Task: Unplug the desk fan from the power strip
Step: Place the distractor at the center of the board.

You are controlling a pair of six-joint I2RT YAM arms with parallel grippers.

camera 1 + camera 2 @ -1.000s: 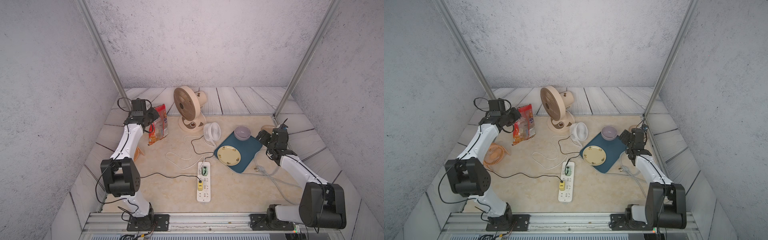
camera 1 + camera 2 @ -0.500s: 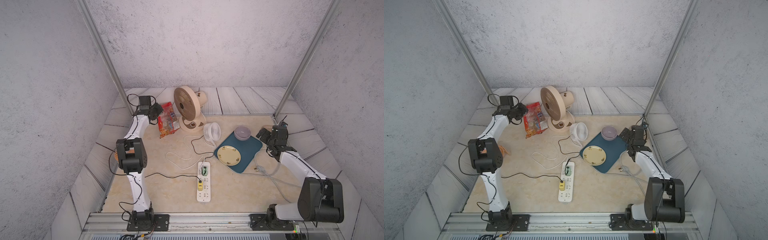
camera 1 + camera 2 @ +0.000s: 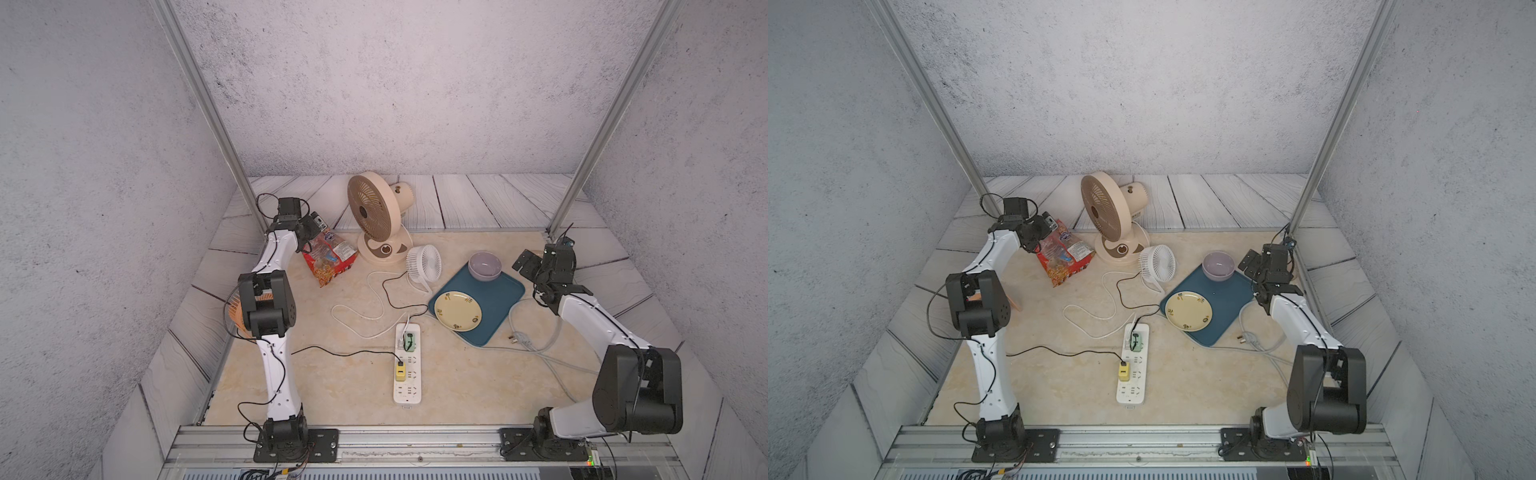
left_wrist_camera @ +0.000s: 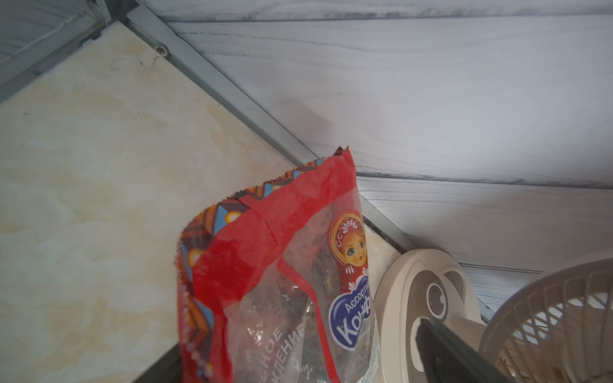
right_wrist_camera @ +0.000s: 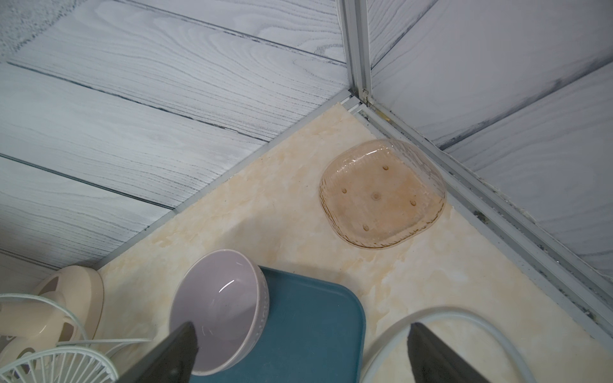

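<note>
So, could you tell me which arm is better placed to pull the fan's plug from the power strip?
Probably right: the right claw is open, empty and nearer the plugs at the power strip's far end; the left claw straddles the snack bag by the beige fan, farther off.

A red snack bag (image 3: 330, 257) with a clear window and a doll printed on it lies toward the back left of the marble-look bench (image 3: 332, 386), its crimped top edge raised. Right of the middle sits a dark teal tray (image 3: 494, 299). A pale lilac bowl (image 3: 484, 266), empty, stands at the tray's far corner, and a yellow plate (image 3: 457, 311) with small dark motifs lies flat nearer the front. An amber-tinted glass dish (image 5: 381, 195) rests in the back right corner, close to the metal rails.
</note>
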